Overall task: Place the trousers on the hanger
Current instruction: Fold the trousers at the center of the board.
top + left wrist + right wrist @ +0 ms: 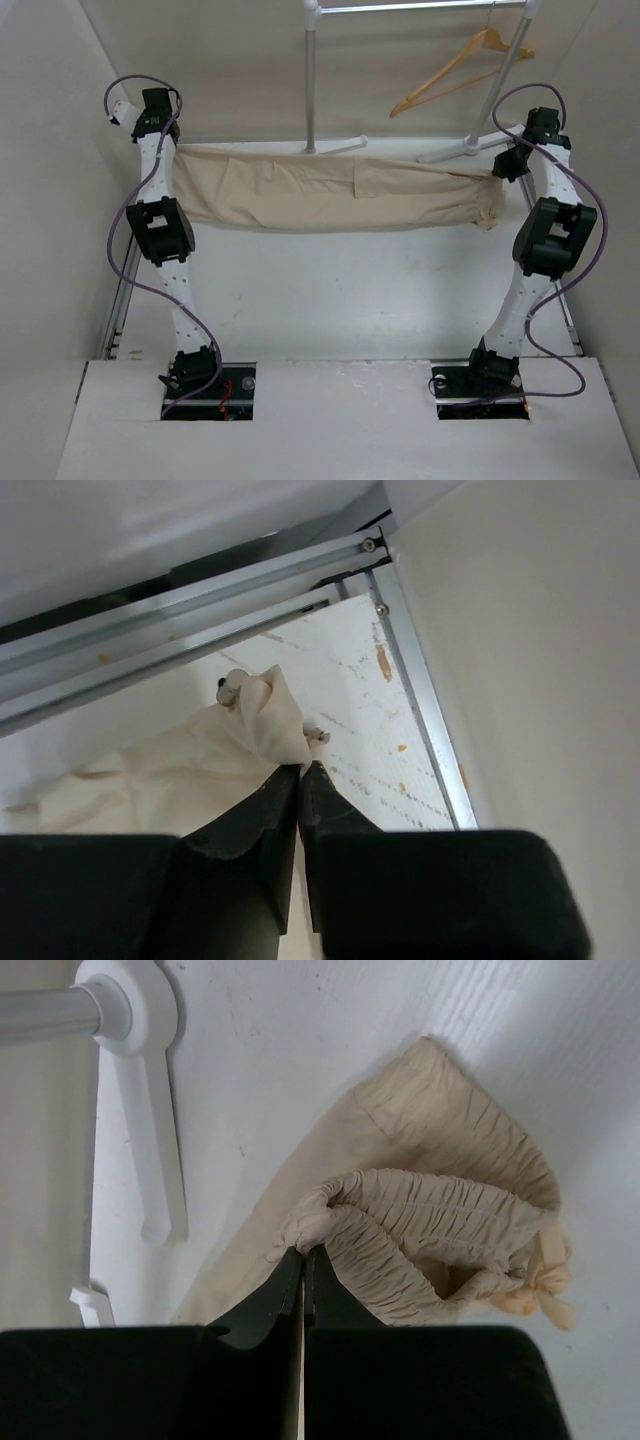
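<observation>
The beige trousers (330, 192) hang stretched sideways between my two grippers, folded lengthwise, above the table's far part. My left gripper (172, 150) is shut on the leg-hem end, whose cloth (255, 730) bunches at the fingertips in the left wrist view. My right gripper (503, 165) is shut on the gathered elastic waist (440, 1230), with a drawstring bow (540, 1295) hanging beside it. The wooden hanger (462, 68) hangs by its hook from the white rack's top bar at the back right, above and behind the trousers.
The white rack (311, 75) stands at the back, with an upright pole, a slanted pole (510, 85) and white feet (150, 1150) on the table. An aluminium frame rail (200, 610) runs along the table's left edge beside the wall.
</observation>
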Robot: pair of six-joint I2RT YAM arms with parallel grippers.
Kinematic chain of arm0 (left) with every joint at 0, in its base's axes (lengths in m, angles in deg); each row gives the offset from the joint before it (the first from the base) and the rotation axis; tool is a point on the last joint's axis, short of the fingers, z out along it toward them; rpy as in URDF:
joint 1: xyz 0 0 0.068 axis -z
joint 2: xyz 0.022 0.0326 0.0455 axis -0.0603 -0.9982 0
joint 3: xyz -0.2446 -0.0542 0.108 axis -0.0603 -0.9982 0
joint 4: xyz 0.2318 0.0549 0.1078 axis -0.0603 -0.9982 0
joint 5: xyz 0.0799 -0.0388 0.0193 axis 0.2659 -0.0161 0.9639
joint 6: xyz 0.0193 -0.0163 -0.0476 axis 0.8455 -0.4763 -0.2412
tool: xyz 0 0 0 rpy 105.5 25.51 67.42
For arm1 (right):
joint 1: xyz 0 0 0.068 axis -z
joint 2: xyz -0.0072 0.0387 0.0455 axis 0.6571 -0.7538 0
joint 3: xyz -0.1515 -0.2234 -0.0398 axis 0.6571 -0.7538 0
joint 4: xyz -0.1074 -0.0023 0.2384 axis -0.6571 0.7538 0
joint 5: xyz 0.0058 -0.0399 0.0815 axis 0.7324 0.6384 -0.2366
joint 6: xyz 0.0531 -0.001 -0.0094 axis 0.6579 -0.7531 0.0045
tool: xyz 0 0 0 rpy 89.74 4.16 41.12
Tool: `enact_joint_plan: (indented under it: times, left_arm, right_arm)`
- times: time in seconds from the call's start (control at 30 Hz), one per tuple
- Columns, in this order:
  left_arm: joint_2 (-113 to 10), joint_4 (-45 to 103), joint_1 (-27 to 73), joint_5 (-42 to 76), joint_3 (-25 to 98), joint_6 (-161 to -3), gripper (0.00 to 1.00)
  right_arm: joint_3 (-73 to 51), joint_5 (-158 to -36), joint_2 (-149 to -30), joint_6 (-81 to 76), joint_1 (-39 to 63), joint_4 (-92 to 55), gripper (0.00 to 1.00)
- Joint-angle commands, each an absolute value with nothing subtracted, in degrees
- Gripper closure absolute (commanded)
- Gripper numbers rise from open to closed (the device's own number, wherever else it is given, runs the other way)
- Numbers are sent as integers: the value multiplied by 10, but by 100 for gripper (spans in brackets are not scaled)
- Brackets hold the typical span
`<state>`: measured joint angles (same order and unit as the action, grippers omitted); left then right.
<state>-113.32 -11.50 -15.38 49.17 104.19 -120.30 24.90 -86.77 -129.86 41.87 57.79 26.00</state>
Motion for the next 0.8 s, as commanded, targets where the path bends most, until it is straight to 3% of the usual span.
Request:
enact_joint_plan:
  times: [0.0, 0.07, 0.1, 0.2, 0.27, 0.37, 0.47, 0.57, 0.6, 0.63, 0.67, 0.7, 0.73, 0.77]
  left_arm:
    - [-1159, -66, -161, 540, 1101, -1197, 93]
    - [-1173, -30, -159, 534, 1096, -1194, 84]
    - [-1181, -21, -159, 525, 1095, -1193, 66]
    - [-1168, -11, -162, 507, 1071, -1190, 31]
    - [-1153, -18, -175, 496, 1068, -1178, 23]
    - [-1071, -11, -195, 490, 958, -1161, 18]
    - [-959, 28, -206, 472, 754, -1181, 25]
    - [-869, 87, -205, 417, 560, -1217, 25]
    - [-845, 111, -204, 399, 502, -1227, 24]
    - [-824, 133, -204, 381, 452, -1245, 22]
    - [-804, 155, -203, 357, 406, -1263, 20]
    - [-790, 187, -204, 338, 366, -1276, 19]
    - [-782, 225, -203, 316, 335, -1285, 17]
    - [-780, 260, -204, 291, 314, -1292, 16]
  right_arm:
    - [315, -818, -1337, 400, 587, 290, 97]
    - [334, -817, -1358, 402, 585, 295, 93]
    - [339, -817, -1365, 402, 584, 295, 89]
    - [354, -814, -1374, 400, 581, 292, 60]
    - [353, -812, -1367, 398, 577, 287, 49]
    - [330, -809, -1335, 383, 568, 274, 41]
    - [248, -799, -1267, 371, 559, 223, 32]
    - [136, -806, -1188, 374, 550, 167, 30]
    - [93, -809, -1161, 375, 548, 147, 32]
    - [53, -811, -1137, 376, 543, 127, 41]
    - [11, -816, -1114, 376, 538, 107, 57]
    - [-26, -821, -1094, 379, 535, 90, 79]
    - [-60, -832, -1077, 383, 533, 76, 92]
    - [-90, -846, -1062, 384, 533, 61, 96]
